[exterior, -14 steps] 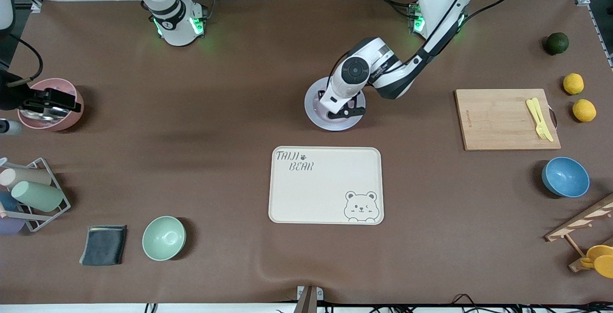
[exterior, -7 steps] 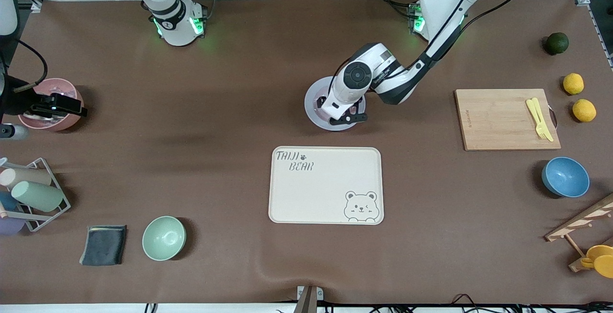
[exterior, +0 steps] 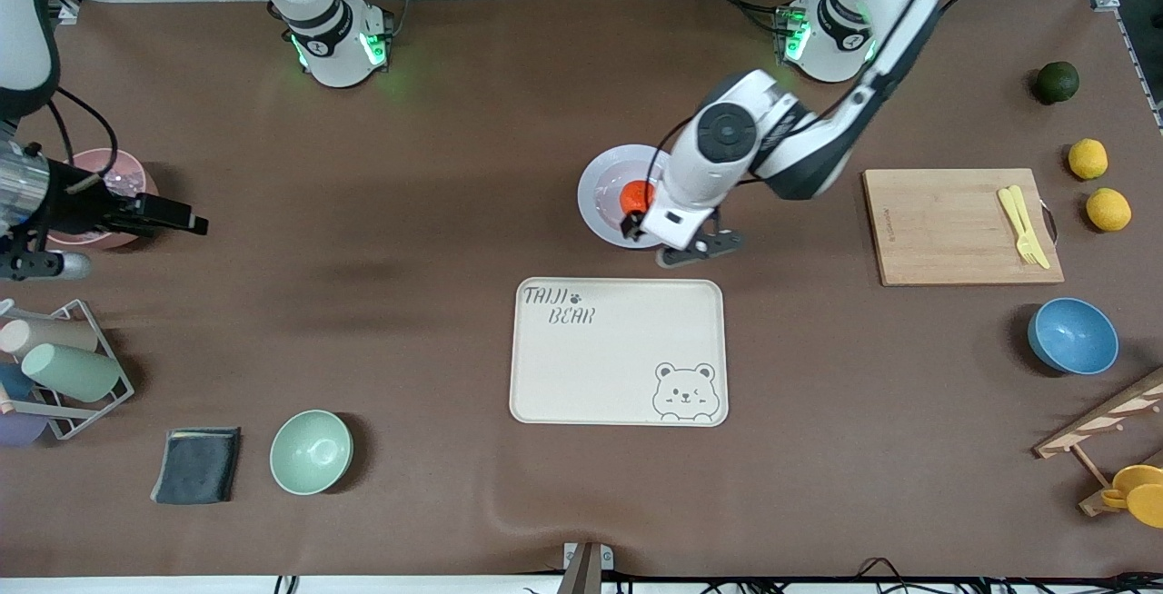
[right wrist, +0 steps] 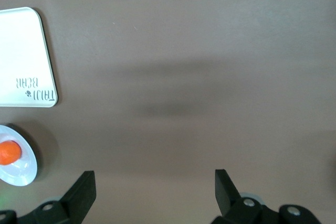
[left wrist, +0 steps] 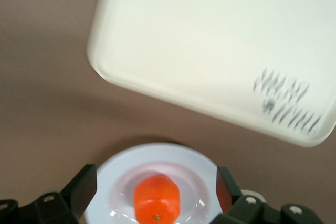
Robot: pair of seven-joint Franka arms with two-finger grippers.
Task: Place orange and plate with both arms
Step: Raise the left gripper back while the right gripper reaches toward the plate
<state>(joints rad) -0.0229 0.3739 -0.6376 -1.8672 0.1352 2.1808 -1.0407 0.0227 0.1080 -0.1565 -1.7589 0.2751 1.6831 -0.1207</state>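
Observation:
The orange (exterior: pixel 633 196) lies free in the well of the lavender-white plate (exterior: pixel 598 183), which sits on the table just farther from the front camera than the cream bear tray (exterior: pixel 618 353). My left gripper (exterior: pixel 664 238) hangs open over the plate's edge nearest the tray. In the left wrist view the orange (left wrist: pixel 156 199) lies on the plate (left wrist: pixel 115 174), below and between the open fingers of my left gripper (left wrist: pixel 155 177). My right gripper (exterior: pixel 186 220) is open and empty over bare table beside the pink bowl; its wrist view (right wrist: pixel 153 178) shows the orange (right wrist: pixel 9 152) and the plate (right wrist: pixel 26 169) far off.
A pink bowl (exterior: pixel 100 199), a cup rack (exterior: pixel 64 367), a dark cloth (exterior: pixel 197 464) and a green bowl (exterior: pixel 311 451) are at the right arm's end. A cutting board (exterior: pixel 954 226), two lemons (exterior: pixel 1088 159), a dark green fruit (exterior: pixel 1056 82) and a blue bowl (exterior: pixel 1073 336) are at the left arm's end.
My left gripper has lifted off the plate and drawn toward the tray, uncovering the orange left in the well. My right gripper has moved from over the pink bowl toward the table's middle.

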